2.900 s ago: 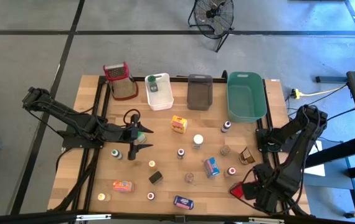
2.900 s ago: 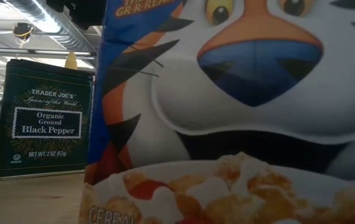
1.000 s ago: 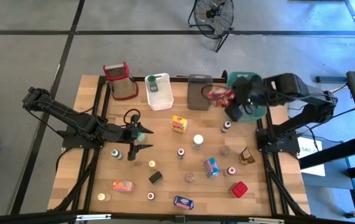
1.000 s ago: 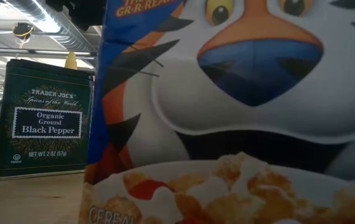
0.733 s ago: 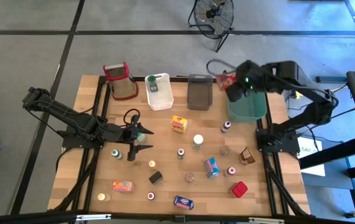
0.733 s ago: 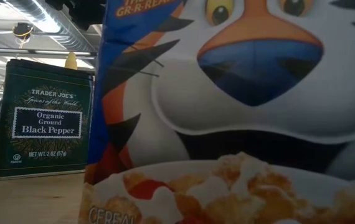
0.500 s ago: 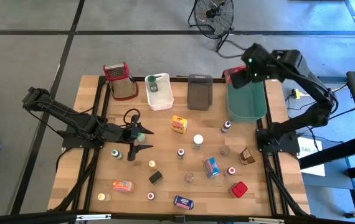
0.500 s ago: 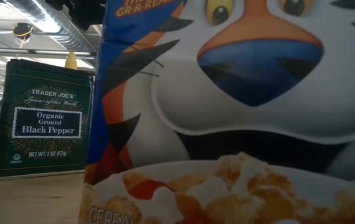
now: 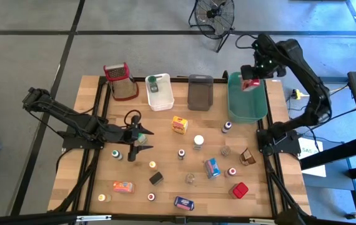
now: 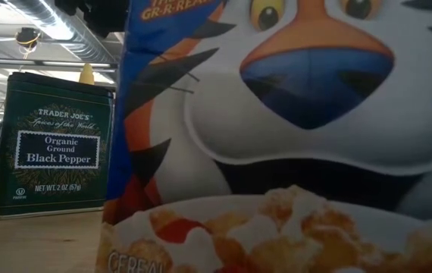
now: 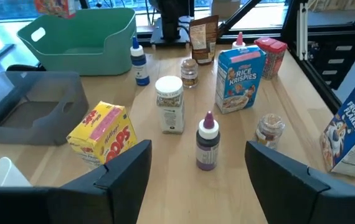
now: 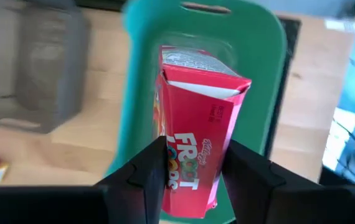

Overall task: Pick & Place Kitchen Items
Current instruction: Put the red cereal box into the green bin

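A red Froot Loops box [image 12: 196, 158] is pinched by the right gripper [image 9: 251, 82] above the green tub [image 9: 247, 103]. The left gripper [image 9: 145, 140] is held spread over the desk [image 9: 165, 169].

Right arm swings a red cereal box across to the green tub

The right gripper [image 9: 251, 82], low at the table's near right corner at the start, now hangs high over the far end of the green tub [image 9: 257, 110], after passing the grey tub on the way. Its fingers [image 12: 145, 172] are clamped on the red Froot Loops box [image 12: 197, 151], which is now lifted above the tub's open inside.
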Available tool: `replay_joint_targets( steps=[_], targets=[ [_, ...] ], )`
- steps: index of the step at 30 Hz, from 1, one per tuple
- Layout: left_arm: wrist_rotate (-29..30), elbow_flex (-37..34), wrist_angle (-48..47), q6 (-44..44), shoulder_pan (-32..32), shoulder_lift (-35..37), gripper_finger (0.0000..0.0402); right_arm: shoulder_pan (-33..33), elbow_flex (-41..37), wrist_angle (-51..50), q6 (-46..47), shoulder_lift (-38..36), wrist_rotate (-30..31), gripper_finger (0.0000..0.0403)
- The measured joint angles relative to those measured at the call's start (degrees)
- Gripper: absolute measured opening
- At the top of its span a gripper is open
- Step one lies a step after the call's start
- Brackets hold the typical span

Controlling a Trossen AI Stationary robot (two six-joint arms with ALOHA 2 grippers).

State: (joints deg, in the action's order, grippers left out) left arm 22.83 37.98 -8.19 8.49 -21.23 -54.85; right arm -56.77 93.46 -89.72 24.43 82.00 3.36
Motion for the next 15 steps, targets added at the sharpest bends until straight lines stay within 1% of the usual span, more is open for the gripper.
replay_joint_targets(
  steps=[6, 8, 12, 15],
  targets=[
    [0.29, 0.0, -0.2, -3.32, 0.02, -0.52, 0.0254, -1.0, 0.0, 1.68, 0.02, 3.72, -2.5, 0.0144],
    [0.28, 0.0, -0.17, -3.68, 0.02, -0.55, 0.0253, -1.38, 0.01, 1.73, -0.44, 5.01, -2.28, 0.0144],
    [0.28, 0.0, -0.17, -3.72, 0.02, -0.55, 0.0255, -1.68, 0.01, 2.91, -2.45, 7.15, -2.15, 0.0144],
    [0.26, 0.0, -0.29, -3.74, 0.02, -0.55, 0.0255, -1.8, 0.01, 5.8, -5.67, 8.22, -2.1, 0.0144]
  ],
)
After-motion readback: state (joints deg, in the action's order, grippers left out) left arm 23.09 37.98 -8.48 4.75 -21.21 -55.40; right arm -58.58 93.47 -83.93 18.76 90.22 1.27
